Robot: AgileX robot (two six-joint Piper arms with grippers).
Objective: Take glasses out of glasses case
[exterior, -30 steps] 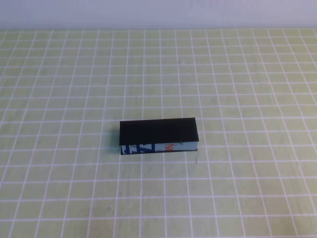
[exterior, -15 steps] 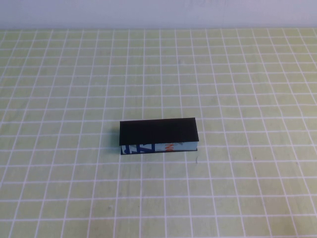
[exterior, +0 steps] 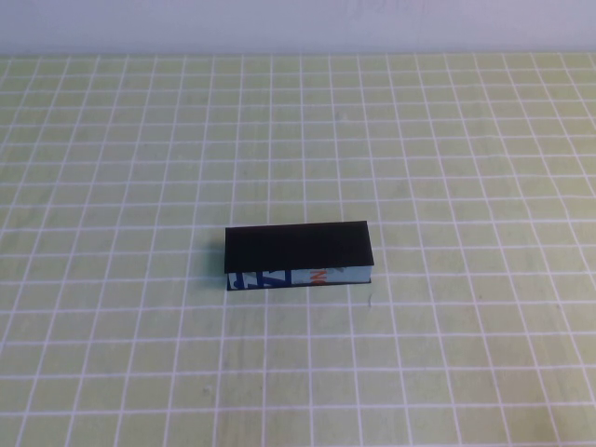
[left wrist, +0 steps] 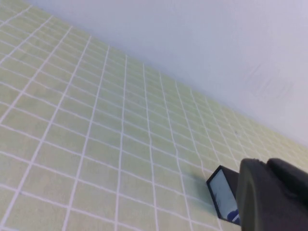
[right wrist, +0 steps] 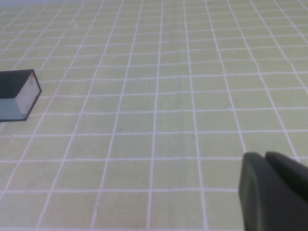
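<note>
While the rectangular black-lidded glasses case (exterior: pixel 298 256) sits shut at centre frame, glasses unseen inside, I'd lift its lid first; left gripper (left wrist: pixel 272 197) and right gripper (right wrist: pixel 274 192) show lower right in their wrist views, both shut and empty.

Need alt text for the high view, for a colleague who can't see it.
A closed black glasses case sits alone near the middle of a green checked tablecloth, printed pale front toward the camera. No glasses show, and neither the left hand nor the right hand is in this view.
</note>
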